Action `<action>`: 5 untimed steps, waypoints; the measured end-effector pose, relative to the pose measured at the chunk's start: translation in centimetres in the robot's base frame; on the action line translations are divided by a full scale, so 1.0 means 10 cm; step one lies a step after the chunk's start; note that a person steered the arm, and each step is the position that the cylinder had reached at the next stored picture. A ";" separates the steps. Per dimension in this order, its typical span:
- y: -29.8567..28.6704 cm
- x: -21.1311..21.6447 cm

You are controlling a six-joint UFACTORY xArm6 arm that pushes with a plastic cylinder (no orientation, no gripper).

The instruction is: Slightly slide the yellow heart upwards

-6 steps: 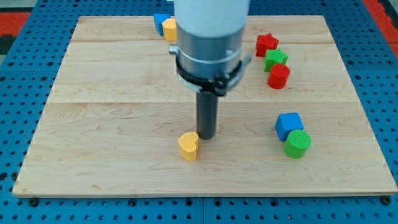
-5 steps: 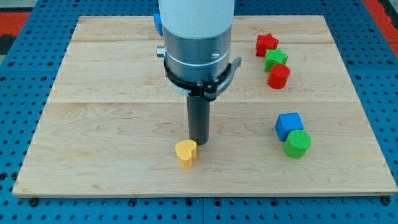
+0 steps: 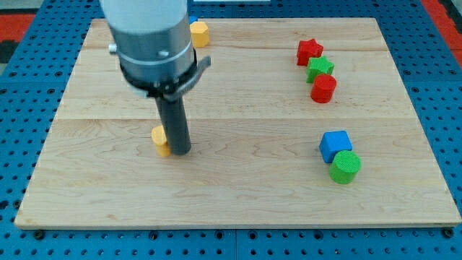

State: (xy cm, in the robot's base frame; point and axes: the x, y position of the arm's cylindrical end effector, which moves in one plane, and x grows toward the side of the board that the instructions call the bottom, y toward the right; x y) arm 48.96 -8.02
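The yellow heart lies left of the board's middle, half hidden behind my rod. My tip rests on the board against the heart's right side. The rod hangs from a large grey and white cylinder that covers the view's top left.
A yellow block sits at the top edge, with a blue block mostly hidden behind the cylinder. A red star, green star and red cylinder stand at upper right. A blue cube and green cylinder stand at lower right.
My tip has moved left and slightly up. The yellow heart has been pushed left and up the board with it.
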 end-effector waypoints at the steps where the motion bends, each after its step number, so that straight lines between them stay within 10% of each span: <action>1: 0.05 0.20; 5: -0.49 0.28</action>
